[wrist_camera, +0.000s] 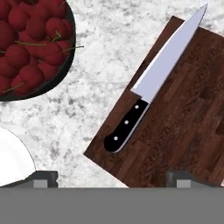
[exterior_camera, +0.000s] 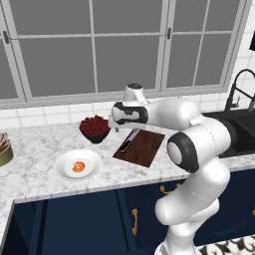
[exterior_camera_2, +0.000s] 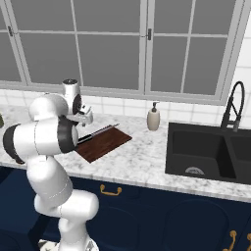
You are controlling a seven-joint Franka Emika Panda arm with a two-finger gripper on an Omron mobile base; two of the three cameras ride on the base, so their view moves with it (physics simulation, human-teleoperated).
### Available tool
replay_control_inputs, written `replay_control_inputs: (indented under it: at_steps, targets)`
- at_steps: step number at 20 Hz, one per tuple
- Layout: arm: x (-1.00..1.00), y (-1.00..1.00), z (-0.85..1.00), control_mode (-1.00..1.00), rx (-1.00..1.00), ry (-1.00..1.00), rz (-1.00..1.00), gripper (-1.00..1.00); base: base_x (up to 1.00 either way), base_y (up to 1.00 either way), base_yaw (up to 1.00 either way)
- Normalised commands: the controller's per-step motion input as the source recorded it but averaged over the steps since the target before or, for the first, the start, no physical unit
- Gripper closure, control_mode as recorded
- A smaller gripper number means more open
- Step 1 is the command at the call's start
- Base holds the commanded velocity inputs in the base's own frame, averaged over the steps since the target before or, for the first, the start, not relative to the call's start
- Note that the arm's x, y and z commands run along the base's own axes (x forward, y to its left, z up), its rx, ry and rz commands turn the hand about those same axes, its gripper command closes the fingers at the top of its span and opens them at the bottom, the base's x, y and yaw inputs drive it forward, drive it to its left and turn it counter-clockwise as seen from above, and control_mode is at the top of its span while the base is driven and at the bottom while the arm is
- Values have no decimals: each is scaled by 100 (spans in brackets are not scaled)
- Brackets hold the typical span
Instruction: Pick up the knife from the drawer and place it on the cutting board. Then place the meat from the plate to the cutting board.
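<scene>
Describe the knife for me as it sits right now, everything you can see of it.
The knife has a black handle with three pale rivets and a slim, pointed silver blade that looks like polished metal. It lies flat along one long edge of the cutting board, handle end near a board corner, the tip just past the far edge over the marble counter. Only the board touches it. The end effector hangs open above it, clear of the handle.

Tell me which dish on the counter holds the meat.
The white plate, with the orange-pink meat in its middle; the dark bowl beside it holds red berries.
</scene>
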Motion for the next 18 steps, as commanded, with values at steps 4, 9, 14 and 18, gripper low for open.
replay_control_inputs:
  at_steps: [4, 9, 14, 18]
  targets:
    - [-10, 80, 34, -100, 6, -1, 29, -100, 0, 0, 0]
    - [-33, 100, -16, -100, 0, 2, 43, -100, 0, 0, 0]
    - [-59, 97, -16, -100, -1, 0, 15, -100, 0, 0, 0]
    - [-33, 73, -23, -100, 0, 3, 8, -100, 0, 0, 0]
